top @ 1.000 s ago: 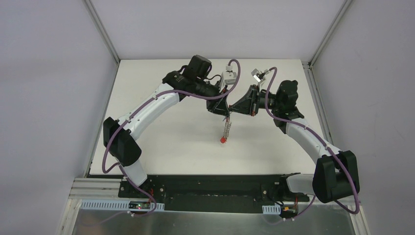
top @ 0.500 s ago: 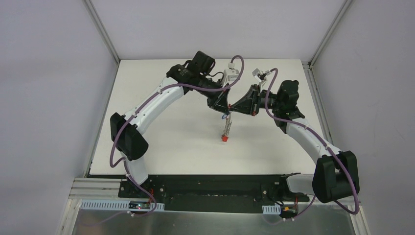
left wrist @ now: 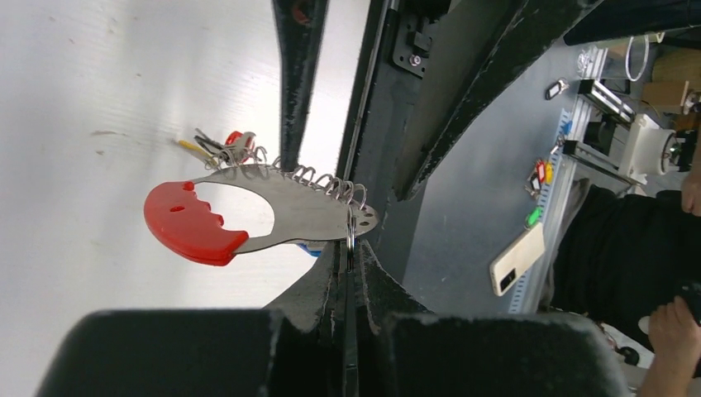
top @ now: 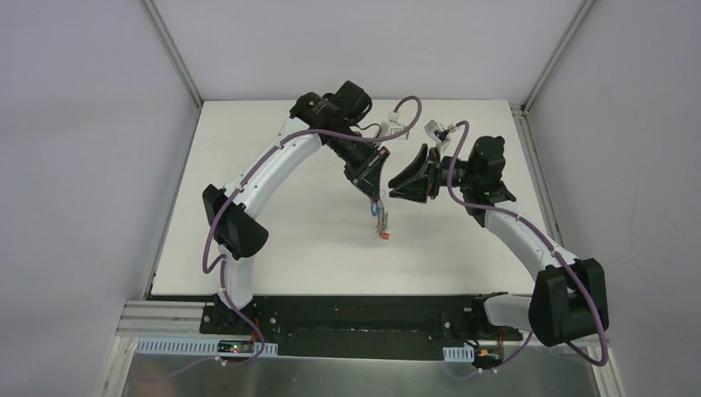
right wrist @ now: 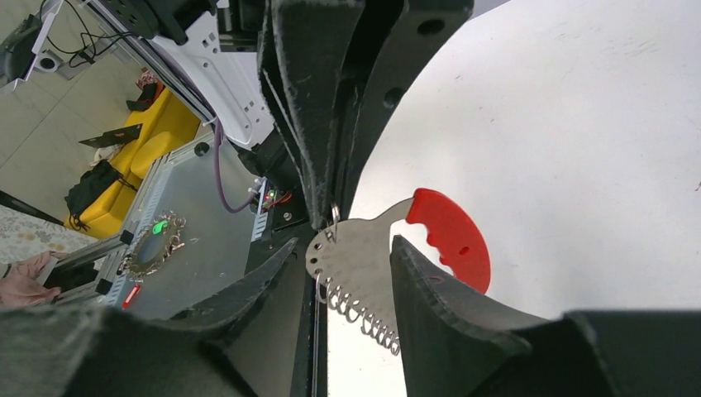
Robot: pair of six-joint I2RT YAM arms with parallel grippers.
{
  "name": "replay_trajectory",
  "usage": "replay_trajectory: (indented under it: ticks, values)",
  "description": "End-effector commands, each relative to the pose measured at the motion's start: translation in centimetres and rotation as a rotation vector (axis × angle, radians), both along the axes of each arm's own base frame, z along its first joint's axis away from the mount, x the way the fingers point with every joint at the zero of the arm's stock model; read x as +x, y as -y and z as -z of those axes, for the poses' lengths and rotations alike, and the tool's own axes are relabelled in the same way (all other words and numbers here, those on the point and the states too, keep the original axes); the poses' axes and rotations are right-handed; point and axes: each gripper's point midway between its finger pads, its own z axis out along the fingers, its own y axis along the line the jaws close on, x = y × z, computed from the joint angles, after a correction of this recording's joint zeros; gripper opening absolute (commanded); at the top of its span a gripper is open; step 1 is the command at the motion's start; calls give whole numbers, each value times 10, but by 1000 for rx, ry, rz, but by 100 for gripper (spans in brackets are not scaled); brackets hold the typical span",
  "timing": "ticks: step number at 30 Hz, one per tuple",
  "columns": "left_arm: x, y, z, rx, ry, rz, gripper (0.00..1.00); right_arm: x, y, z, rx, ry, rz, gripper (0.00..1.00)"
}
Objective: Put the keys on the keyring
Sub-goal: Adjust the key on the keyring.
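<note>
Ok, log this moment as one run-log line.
left hand: shut on keyring | right hand: open, holding nothing | keyring: held by grey end

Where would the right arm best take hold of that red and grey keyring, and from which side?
Probably the red half of the keyring: it is broad, notched and free of clips, and lies farthest from the grey tip that the left fingers pinch. The open right fingers should come from the red end, closing on its flat faces.
</note>
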Motion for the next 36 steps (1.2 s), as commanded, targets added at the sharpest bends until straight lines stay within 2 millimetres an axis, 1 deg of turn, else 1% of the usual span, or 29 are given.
replay_trajectory:
  ticks: [1, 7, 8, 14, 16, 24, 26, 29, 33, 36]
  values:
    - [-20, 4, -19, -11, -56, -2, 0, -13, -4, -12, 14, 61, -53, 46]
    - [-24, 14, -21, -29, -95, -4, 0, -17, -10, -13, 26, 29, -70, 45]
    - [-25, 15, -20, -29, -101, -3, 0, -17, -11, -13, 29, 25, -73, 43]
    - [-23, 16, -18, -23, -90, -3, 0, -21, -12, -13, 31, 16, -100, 22]
    - [-23, 17, -18, -24, -85, -4, 0, -22, -13, -12, 28, 10, -112, 16]
    - [-20, 16, -17, -19, -67, -10, 0, -24, -17, -8, 23, -7, -132, 16]
    - [-18, 16, -17, -20, -61, -13, 0, -24, -17, -7, 21, -12, -136, 13]
    - [-17, 17, -17, -20, -54, -17, 0, -26, -18, -9, 23, -6, -142, 0]
    - [-13, 16, -18, -42, -24, -6, 0, -23, -18, -14, 29, 2, -119, 0]
    - [-4, 14, -25, -101, 24, -18, 15, -17, -16, -22, 41, 2, -72, 0]
